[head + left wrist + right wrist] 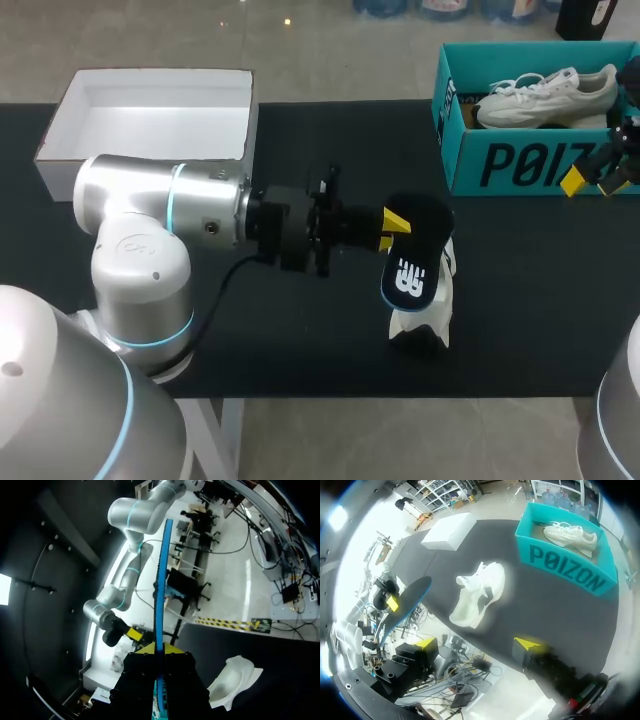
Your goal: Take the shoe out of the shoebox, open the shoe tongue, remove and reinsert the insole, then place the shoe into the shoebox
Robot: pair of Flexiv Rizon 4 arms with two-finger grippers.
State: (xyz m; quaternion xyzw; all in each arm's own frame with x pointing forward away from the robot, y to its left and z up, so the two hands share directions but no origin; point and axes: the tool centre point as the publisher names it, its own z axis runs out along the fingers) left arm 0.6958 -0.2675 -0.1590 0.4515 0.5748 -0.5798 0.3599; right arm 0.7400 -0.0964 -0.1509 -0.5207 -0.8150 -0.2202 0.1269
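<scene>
My left gripper is shut on the insole, which is black on one face and blue on the other, and holds it above the white shoe lying on the black table. In the left wrist view the insole shows edge-on between the yellow tips of the left gripper, with the shoe beside them. My right gripper hangs open at the front of the teal shoebox, nothing in it. The right wrist view shows the right gripper open, with the shoe beyond its fingers.
A second white shoe lies inside the teal shoebox. A white box lid sits at the table's far left corner. Bare black mat lies between the lid and the shoebox.
</scene>
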